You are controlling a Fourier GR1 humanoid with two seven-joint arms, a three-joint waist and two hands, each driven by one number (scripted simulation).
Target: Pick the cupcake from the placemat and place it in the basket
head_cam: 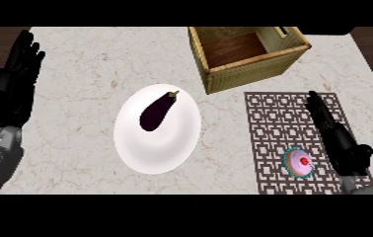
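Marble surface [87,58], head view, 2 hands in sight.

Cupcake [299,162]: pink top, red dot at centre, teal wrapper. It sits on the patterned placemat [284,117], in the placemat's lower middle part, close to its near edge.

Right hand [342,142]: comes in from the lower right corner and lies over the placemat's right side. Fingers [319,107] are straight and close together, pointing away from the robot along the mat's right border. It holds nothing. The cupcake lies just beside the palm, on its left, with a thin strip of placemat showing between them, so they are apart. The fingertips reach well past the cupcake, toward the basket. Height of the hand above the mat: cannot tell.

Basket [218,78]: woven, square, open top, wooden floor visible inside. It stands just beyond the placemat's far left corner.

Left of the placemat: 1 white plate [160,152], with a dark purple eggplant [157,111] lying on its upper half, stem toward the basket.

Left hand [18,78]: at the view's left edge, fingers up and relaxed, resting, holding nothing, well apart from plate and placemat.
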